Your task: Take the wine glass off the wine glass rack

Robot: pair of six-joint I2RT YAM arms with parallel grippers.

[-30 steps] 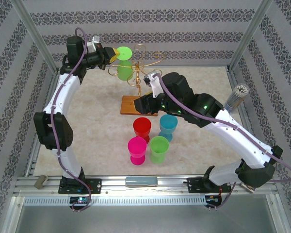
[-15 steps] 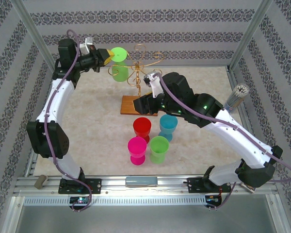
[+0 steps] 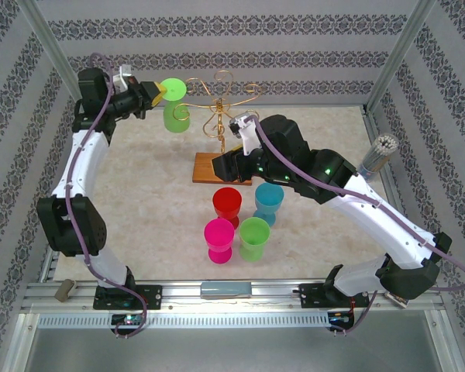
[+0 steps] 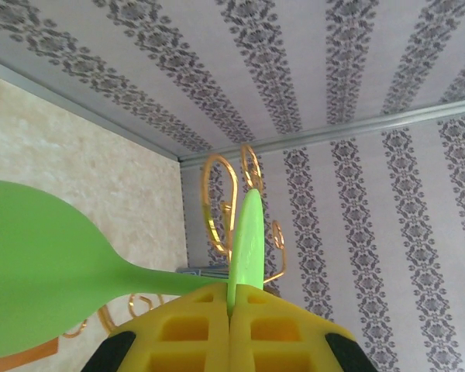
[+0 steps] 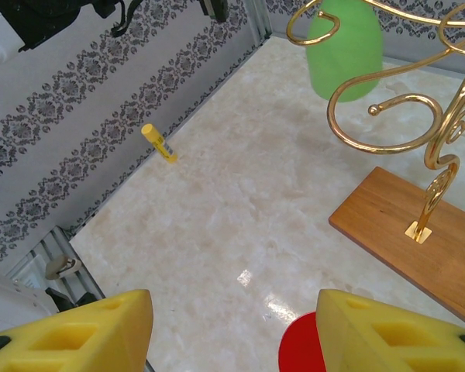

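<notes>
In the upper left of the top view, the left claw (image 3: 156, 92) is closed on the wine glass (image 3: 174, 116), a light green one. It holds the round foot of the glass. The glass hangs upside down, with the foot on top and the bowl below. In the left wrist view the two yellow fingers (image 4: 186, 333) press together on the thin edge of the foot, and the bowl is at the left of that frame.

The wine glass rack (image 3: 219, 108) stands in the upper middle of the top view, on the desk (image 3: 151, 194). The glass is at the left side of the rack, just beside the outer curl of one gold arm. I cannot tell if the glass touches this curl.

The right claw (image 5: 234, 302) is about half open and holds nothing. In the top view it is high, over the wooden base (image 3: 208, 168) of the rack.

Below the rack in the top view, four cups stand close together: a red cup (image 3: 226, 204), a blue cup (image 3: 269, 200), a pink cup (image 3: 219, 239) and a green cup (image 3: 254, 236).
</notes>
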